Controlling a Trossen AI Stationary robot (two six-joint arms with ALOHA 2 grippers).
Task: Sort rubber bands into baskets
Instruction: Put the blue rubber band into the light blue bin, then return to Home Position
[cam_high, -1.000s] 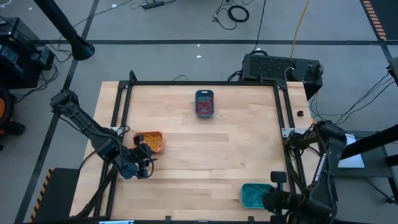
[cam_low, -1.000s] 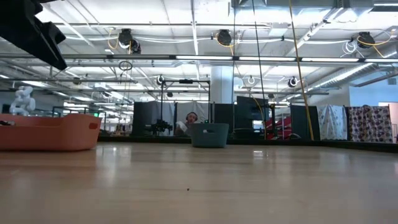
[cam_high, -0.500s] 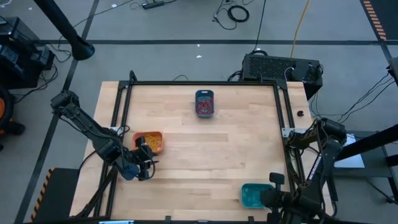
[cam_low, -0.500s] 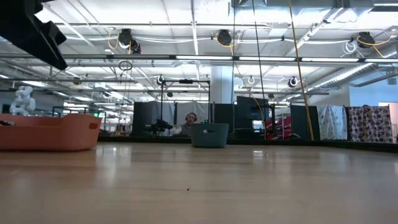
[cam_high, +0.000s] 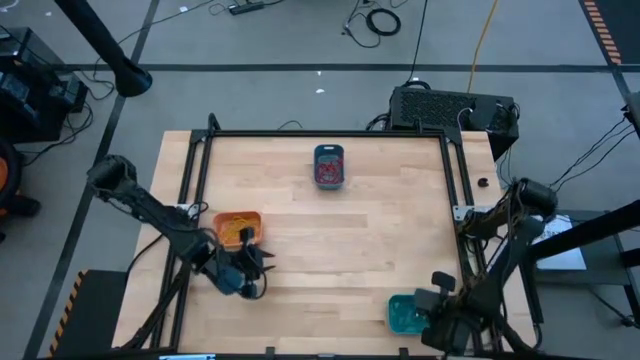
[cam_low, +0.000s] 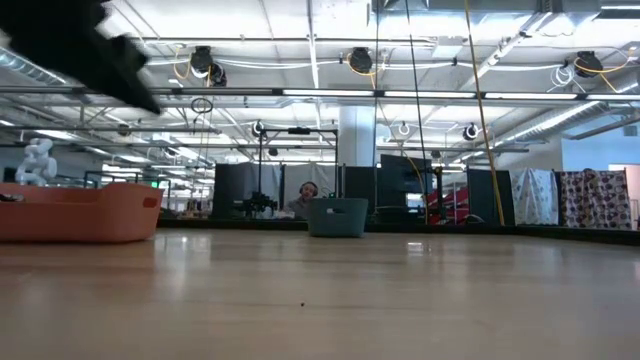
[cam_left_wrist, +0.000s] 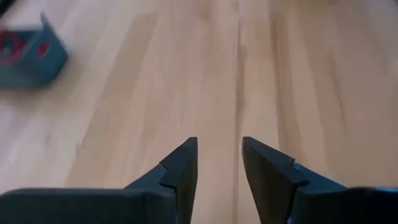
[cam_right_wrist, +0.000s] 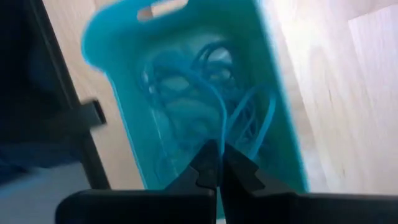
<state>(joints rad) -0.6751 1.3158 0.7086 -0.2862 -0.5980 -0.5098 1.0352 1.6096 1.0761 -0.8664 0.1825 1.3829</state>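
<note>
The orange basket (cam_high: 238, 228) with orange and yellow rubber bands stands at the table's left. The narrow teal-blue basket (cam_high: 329, 165) with red bands stands at the far middle. The turquoise basket (cam_high: 402, 313) with blue bands (cam_right_wrist: 186, 106) stands near the right front corner. My left gripper (cam_high: 257, 275) hangs open over bare wood on the near side of the orange basket, nothing between its fingers (cam_left_wrist: 180, 165). My right gripper (cam_right_wrist: 217, 149) is shut just above the turquoise basket (cam_right_wrist: 124, 25), with a thin blue band at its tips. My right gripper pinches a thin blue rubber band (cam_right_wrist: 221, 121) at the free ends of its two fingers, coming from above and pointing steeply down. The band's loop hangs slack below the fingertips, over the inside of the turquoise basket. How much of it touches the pile I cannot tell.
A black frame rail (cam_high: 465, 250) runs along the table's right edge, close to the turquoise basket. Bare wood (cam_high: 340, 250) lies between the three baskets. A black box (cam_high: 450, 108) sits behind the far right corner. A person (cam_low: 305, 195) sits far beyond the table.
My left gripper has gone from beside the orange basket toward the table's right and near edge, a little lower, staying open. My right gripper has sunk toward the turquoise basket and rolled at the wrist, staying shut. The baskets have kept their places.
</note>
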